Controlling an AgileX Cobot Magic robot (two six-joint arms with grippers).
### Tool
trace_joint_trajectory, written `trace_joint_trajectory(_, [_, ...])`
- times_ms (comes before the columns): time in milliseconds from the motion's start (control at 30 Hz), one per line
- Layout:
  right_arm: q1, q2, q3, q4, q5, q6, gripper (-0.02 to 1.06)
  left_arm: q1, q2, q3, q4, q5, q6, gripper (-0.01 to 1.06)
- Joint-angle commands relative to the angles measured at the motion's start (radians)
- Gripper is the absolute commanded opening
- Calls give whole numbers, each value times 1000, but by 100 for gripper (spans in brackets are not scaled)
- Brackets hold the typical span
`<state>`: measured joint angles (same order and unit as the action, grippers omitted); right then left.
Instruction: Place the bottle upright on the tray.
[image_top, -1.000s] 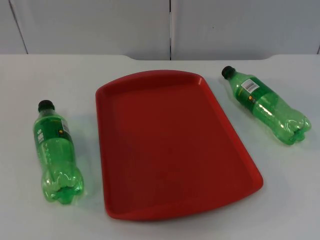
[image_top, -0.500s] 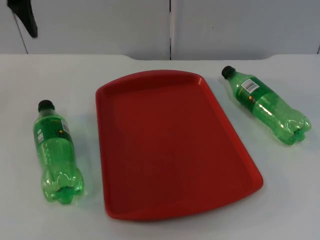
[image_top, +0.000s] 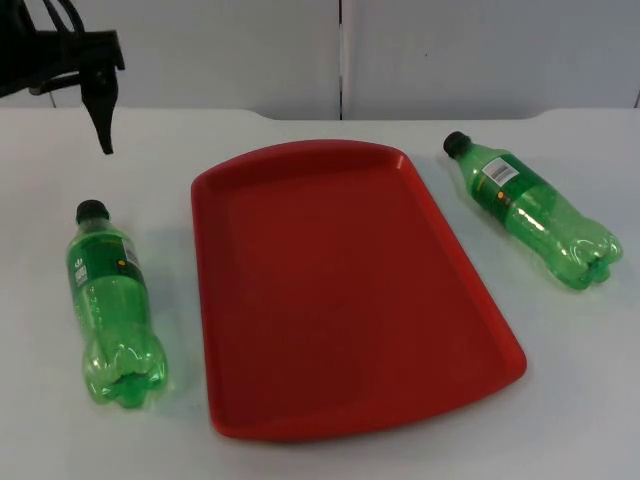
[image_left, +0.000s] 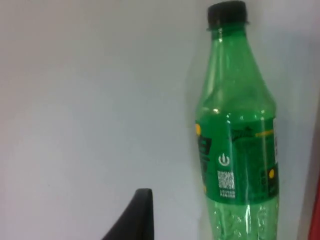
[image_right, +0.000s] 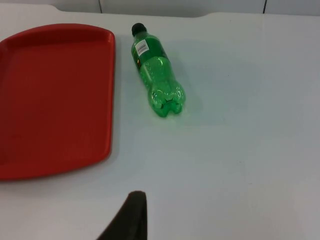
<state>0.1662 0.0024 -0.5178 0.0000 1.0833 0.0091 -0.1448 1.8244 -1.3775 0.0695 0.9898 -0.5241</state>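
Two green plastic bottles with black caps lie on their sides on the white table. The left bottle (image_top: 112, 308) (image_left: 237, 135) rests left of the red tray (image_top: 350, 290), cap toward the far wall. The right bottle (image_top: 533, 211) (image_right: 157, 82) lies right of the tray (image_right: 50, 95), cap pointing far-left. My left gripper (image_top: 103, 125) hangs above the table's far left, beyond the left bottle's cap and apart from it. My right gripper (image_right: 131, 217) waits above the table, right of the tray and well short of the right bottle.
The tray has nothing on it and its rim (image_left: 315, 215) runs close beside the left bottle. The grey partition wall (image_top: 340, 55) closes the far side. White table surface (image_top: 580, 380) lies open at the front right.
My left arm has come into the top view from the upper left corner and dropped toward the left bottle's cap end. Both bottles and the tray stay where they were.
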Motion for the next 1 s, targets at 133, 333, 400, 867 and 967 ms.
trace_joint_trajectory(133, [-8, -2, 2, 0, -4, -1, 105, -6, 76, -12, 0, -41, -41, 105])
trace_joint_trajectory(333, [-8, -2, 2, 0, -4, -1, 105, -6, 151, -35, 8, -70, -63, 105])
trace_joint_trajectory(400, [-8, -2, 2, 0, -4, -1, 105, -6, 180, -55, 4, -84, -65, 105])
trace_joint_trajectory(867, [-8, -2, 2, 0, -4, -1, 105, -6, 314, -82, 16, -160, -76, 105])
trace_joint_trajectory(967, [-8, -2, 2, 0, -4, -1, 105, -6, 340, -82, 26, -165, -81, 105])
